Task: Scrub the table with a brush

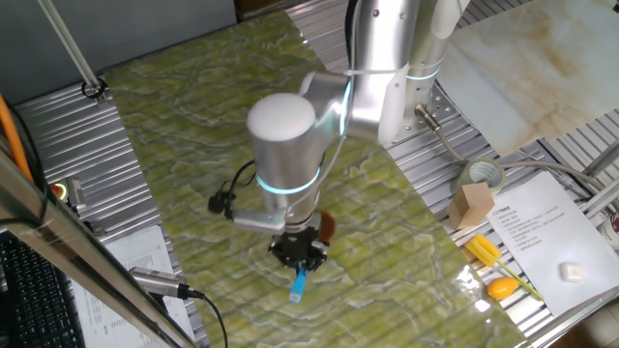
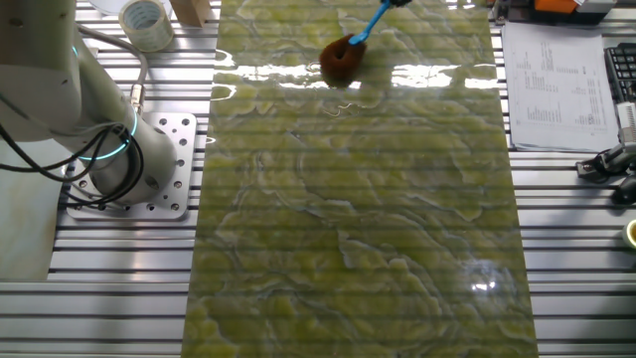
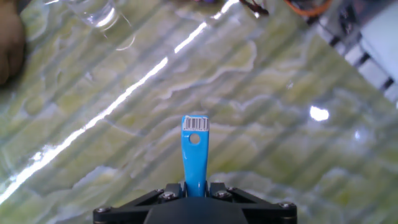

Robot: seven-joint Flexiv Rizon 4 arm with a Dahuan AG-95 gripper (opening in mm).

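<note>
The brush has reddish-brown bristles (image 1: 327, 227) and a light-blue handle (image 1: 298, 284). My gripper (image 1: 300, 251) is shut on the handle, over the near part of the yellow-green marbled table (image 1: 193, 126). In the other fixed view the bristles (image 2: 341, 60) rest on the table (image 2: 348, 229) near its far end. From there the handle (image 2: 374, 21) slants up to the frame's top edge, and the gripper is out of frame. In the hand view the handle (image 3: 194, 149) sticks out between the jaws of the gripper (image 3: 194, 186), its barcode end over the table (image 3: 280, 155).
A tape roll (image 1: 481, 175), a wooden block (image 1: 471, 205), a yellow tool (image 1: 484, 249) and a printed sheet (image 1: 546, 232) lie right of the table. A pale marbled slab (image 1: 522, 68) is at the back right. The arm's base (image 2: 149, 164) stands beside the table. A keyboard (image 1: 29, 290) lies at the left.
</note>
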